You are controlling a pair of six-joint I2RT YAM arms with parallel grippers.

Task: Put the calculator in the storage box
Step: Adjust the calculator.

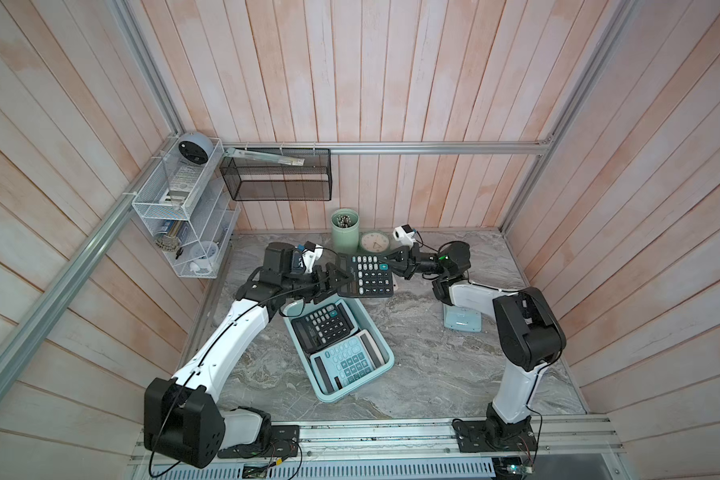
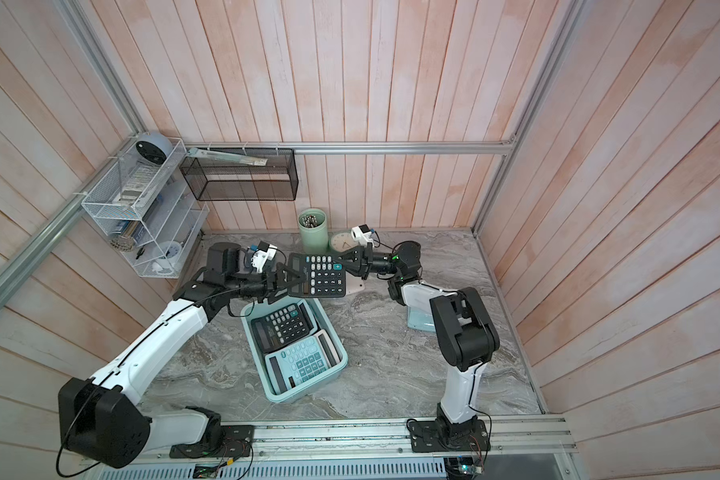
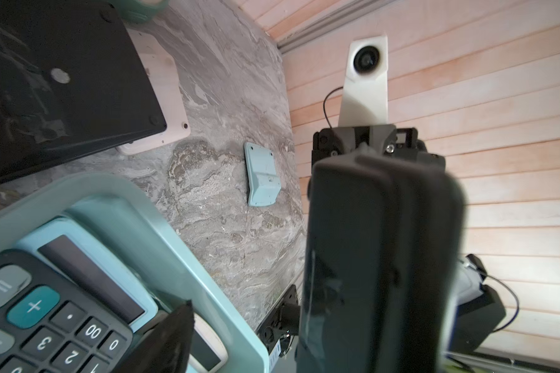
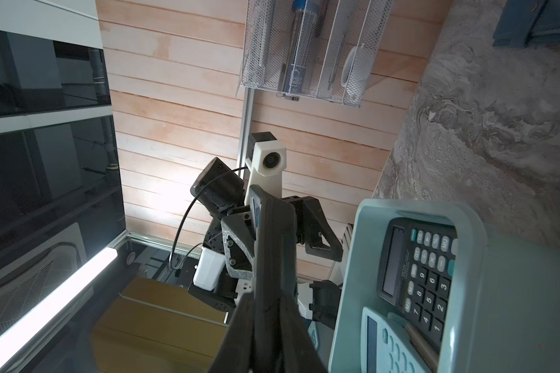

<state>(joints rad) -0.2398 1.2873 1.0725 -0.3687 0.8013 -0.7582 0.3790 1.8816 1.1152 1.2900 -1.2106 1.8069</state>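
Note:
A black calculator [image 1: 366, 276] [image 2: 319, 275] hangs in the air just behind the storage box [image 1: 375, 330], a light aqua tub. My right gripper [image 1: 391, 268] [image 4: 265, 300] is shut on its right edge. My left gripper [image 1: 335, 284] stands open around its left edge, one finger [image 3: 165, 339] well apart from the calculator [image 3: 379, 258], which shows edge-on in both wrist views. In the tub [image 3: 207, 274] lie a black calculator [image 1: 325, 324] and a light blue one [image 1: 348, 365], side by side.
Under the lifted calculator a black face-down calculator [image 3: 62, 80] rests on a white one [image 3: 168, 106]. A light blue one [image 1: 462, 322] lies face down by the right arm. A green pen cup [image 1: 345, 235] and clock [image 1: 373, 242] stand behind. A wire rack [image 1: 184, 208] and mesh basket [image 1: 277, 174] hang on the walls.

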